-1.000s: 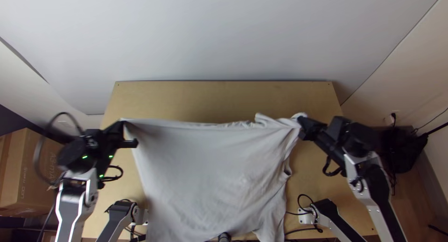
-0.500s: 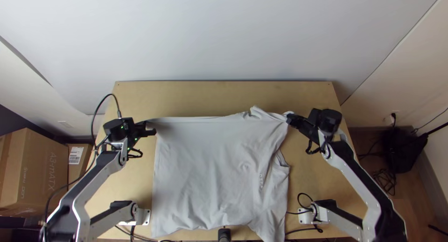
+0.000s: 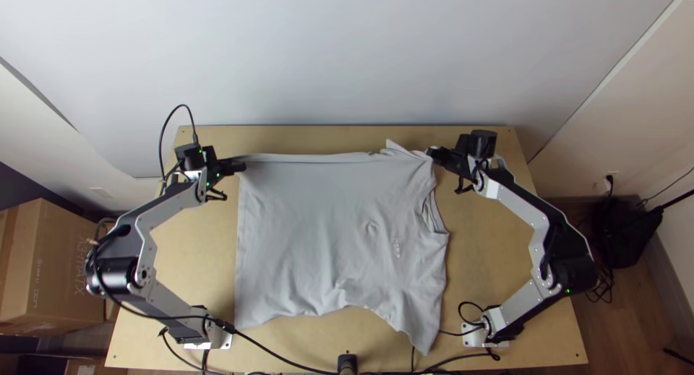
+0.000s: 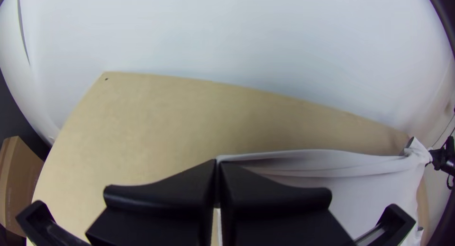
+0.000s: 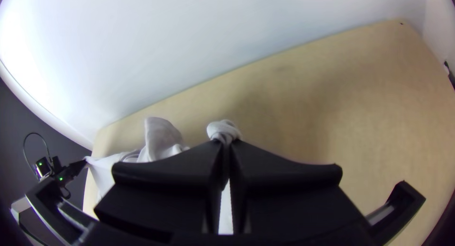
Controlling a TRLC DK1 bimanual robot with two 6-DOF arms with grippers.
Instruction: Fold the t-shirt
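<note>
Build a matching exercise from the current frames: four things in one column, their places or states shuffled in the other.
1. Light grey fabric t-shirt
2. Left arm's black gripper
3. Right arm's black gripper
4. Large brown cardboard box

A. Closed on bunched fabric at the far right
B. Left of the light wooden table in the top view
C. Spread out between the arms
D. Closed on the far left corner of the fabric

Pairs: 1-C, 2-D, 3-A, 4-B

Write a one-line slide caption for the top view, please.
Left claw and right claw hold a grey t-shirt stretched between them over a wooden table.
</note>
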